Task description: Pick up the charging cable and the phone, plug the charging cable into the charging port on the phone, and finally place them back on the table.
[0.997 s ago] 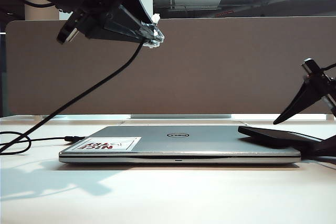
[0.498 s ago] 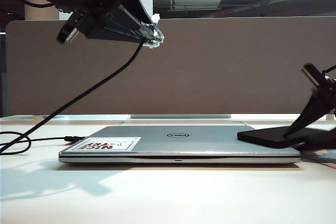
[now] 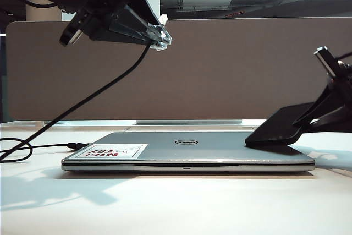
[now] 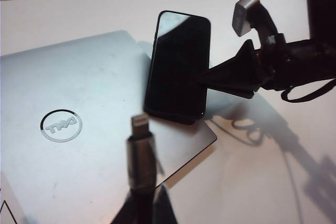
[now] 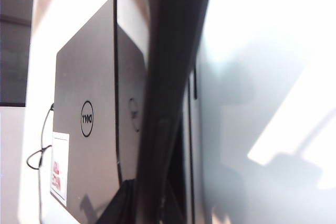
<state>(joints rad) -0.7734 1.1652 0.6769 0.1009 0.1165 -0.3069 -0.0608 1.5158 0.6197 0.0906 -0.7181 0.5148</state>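
Item one, left gripper (image 3: 160, 38): I see it raised high above the left part of the table (image 3: 176, 207), jaws clamped on the charging cable (image 3: 88, 100) just behind its silvery plug (image 4: 140, 129). The cord hangs from it in a long slant down to the table's left edge, where it loops.

Item two, right gripper (image 4: 210, 80): I see it at the right side of the table, fingers pinched on one long edge of the phone (image 4: 178, 66). In the exterior view the phone is tilted, its lower end touching the top of the laptop (image 3: 187, 149) near the laptop's right front corner, its gripped end raised toward the table's right edge. I cannot make out the charging port.

Item three, laptop: silver, lid shut, Dell badge facing up, lying flat at the middle of the table. A sticker (image 3: 113, 151) with red lettering sits at its front left corner.

Item four, second black cord (image 3: 52, 146): I see it lying on the table beside the laptop's left rear corner, its black plug just beside the laptop.

Item five, divider panel (image 3: 220, 70): grey-brown, standing along the table's far edge.
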